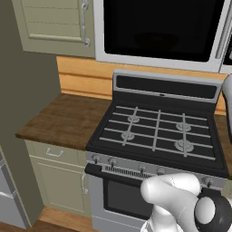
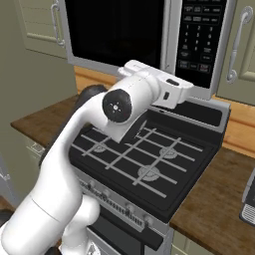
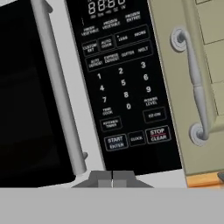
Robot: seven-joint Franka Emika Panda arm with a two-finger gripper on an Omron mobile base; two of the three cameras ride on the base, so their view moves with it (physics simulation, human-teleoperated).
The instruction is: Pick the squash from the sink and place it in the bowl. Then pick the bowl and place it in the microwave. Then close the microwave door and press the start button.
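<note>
The microwave [image 2: 149,35] hangs above the stove with its door [image 1: 163,27] closed, its black glass dark. In the hand view the long metal bar handle [image 3: 57,87] runs beside the black control panel [image 3: 124,78]. The start button [image 3: 115,142] sits low on that panel, just above my gripper [image 3: 112,178], whose two fingertips are pressed together, shut and holding nothing. In the right base view my hand [image 2: 169,92] reaches up toward the panel's lower edge [image 2: 199,69]. The squash, the bowl and the sink are out of view.
A black gas stove [image 1: 158,131] with grey grates lies below the microwave. Wooden counter runs on its left [image 1: 63,120] and right [image 2: 219,209]. Beige-green cabinet doors with curved handles flank the microwave [image 1: 54,22] [image 3: 194,87].
</note>
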